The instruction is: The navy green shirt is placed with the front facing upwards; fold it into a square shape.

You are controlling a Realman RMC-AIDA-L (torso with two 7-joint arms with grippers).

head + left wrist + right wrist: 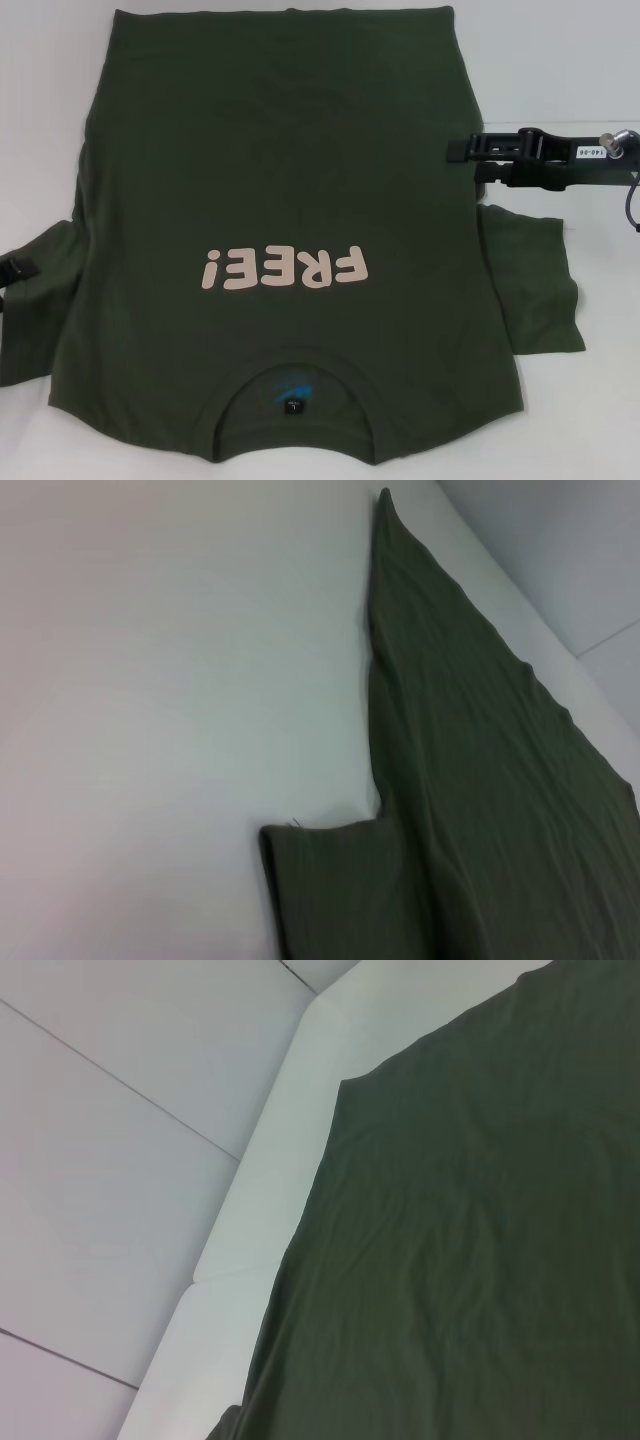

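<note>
One navy green shirt point(290, 180) lies flat, front up, pink "FREE!" showing.

You have a white table point(560, 70) filling the head view, bare along the upper right, the right edge and the top left corner of the frame. In the left wrist view the same white surface point(170, 680) takes up the whole left half of the picture. In the right wrist view its pale edge point(250, 1220) runs diagonally through the middle, and a grey tiled floor point(110, 1180) with thin dark seams fills the left side
</note>
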